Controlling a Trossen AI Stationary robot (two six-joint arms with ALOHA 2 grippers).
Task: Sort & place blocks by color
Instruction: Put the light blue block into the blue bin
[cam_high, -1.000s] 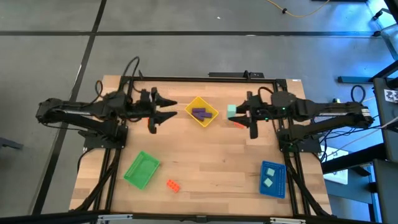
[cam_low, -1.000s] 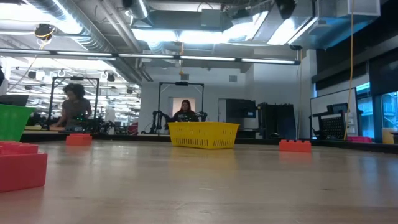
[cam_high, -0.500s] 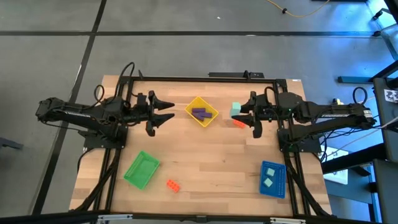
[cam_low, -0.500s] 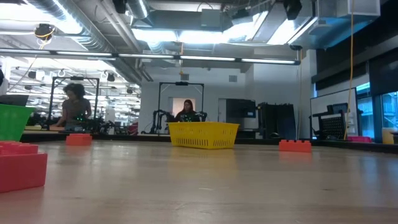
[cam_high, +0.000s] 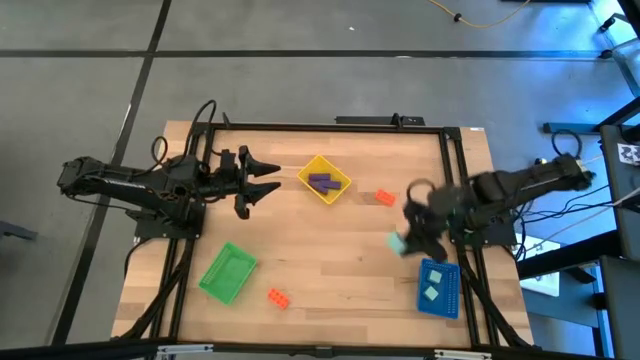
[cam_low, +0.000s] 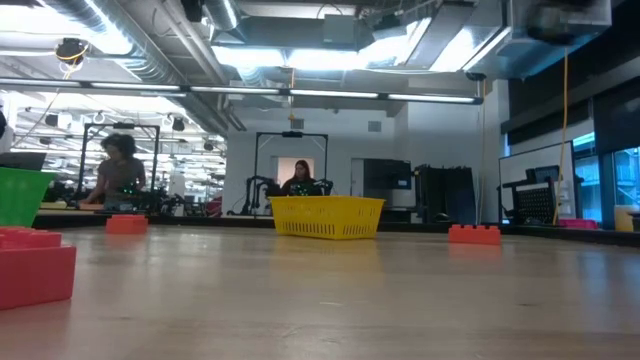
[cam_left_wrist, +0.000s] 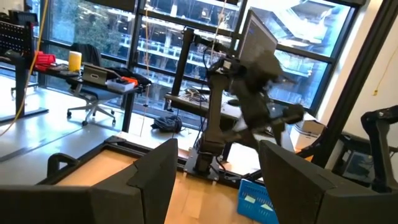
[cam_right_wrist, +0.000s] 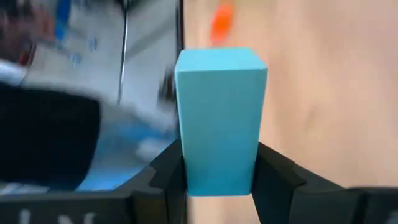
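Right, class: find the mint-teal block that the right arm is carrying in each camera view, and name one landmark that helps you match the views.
High view: the mint-teal block sits at the right end effector, just above the blue tray.
Low view: not in it.
Left wrist view: not clear enough to tell; the right arm is blurred.
Right wrist view: centre, clamped between the fingers.
Shared landmark: the blue tray, also in the left wrist view.

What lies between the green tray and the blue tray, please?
In the high view, one orange-red block lies near the green tray; the stretch onward to the blue tray is bare wood.
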